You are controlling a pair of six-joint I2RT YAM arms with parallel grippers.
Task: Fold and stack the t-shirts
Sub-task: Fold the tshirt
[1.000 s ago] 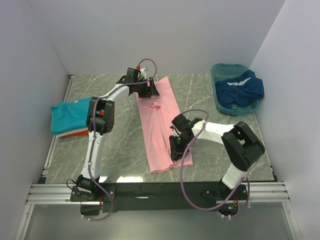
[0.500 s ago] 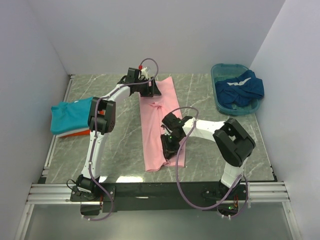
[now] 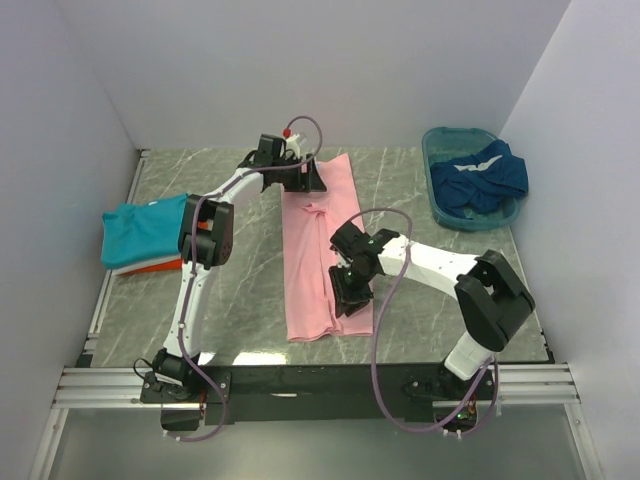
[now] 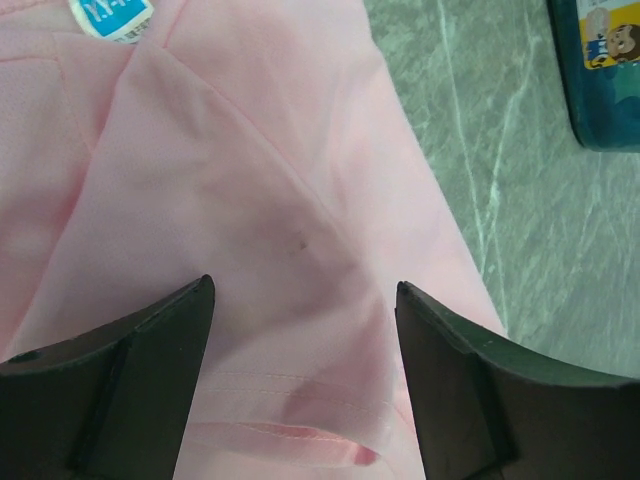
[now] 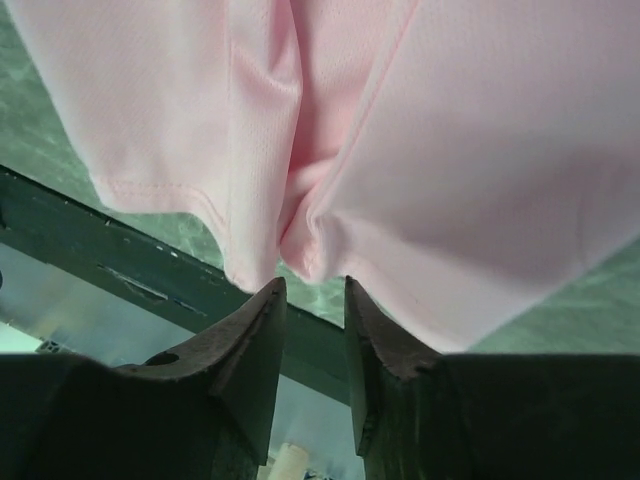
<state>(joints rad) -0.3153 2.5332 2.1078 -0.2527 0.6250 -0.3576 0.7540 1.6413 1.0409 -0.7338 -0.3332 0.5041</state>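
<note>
The light pink t-shirt [image 3: 318, 250] lies on the table folded into a long narrow strip running front to back. My left gripper [image 3: 308, 180] is open over its far end, jaws wide apart above the cloth [image 4: 290, 200], near the neck label [image 4: 112, 15]. My right gripper [image 3: 350, 295] is over the strip's near right edge, jaws a narrow gap apart [image 5: 315, 285]; a bunched fold of pink cloth [image 5: 310, 245] sits just at the tips, not between them. A teal t-shirt [image 3: 140, 228] lies folded on an orange one [image 3: 155, 266] at the left.
A teal plastic basin [image 3: 437, 145] at the back right holds the dark blue t-shirt with white trim [image 3: 480, 175]; its corner shows in the left wrist view [image 4: 600, 120]. White walls enclose the marble table [image 3: 240, 290]. A black rail [image 3: 300, 380] runs along the front.
My right gripper swept left, carrying the strip's near right edge inward, then moved back a little to the right. The strip is about as wide at the front as before. The left gripper barely moved.
</note>
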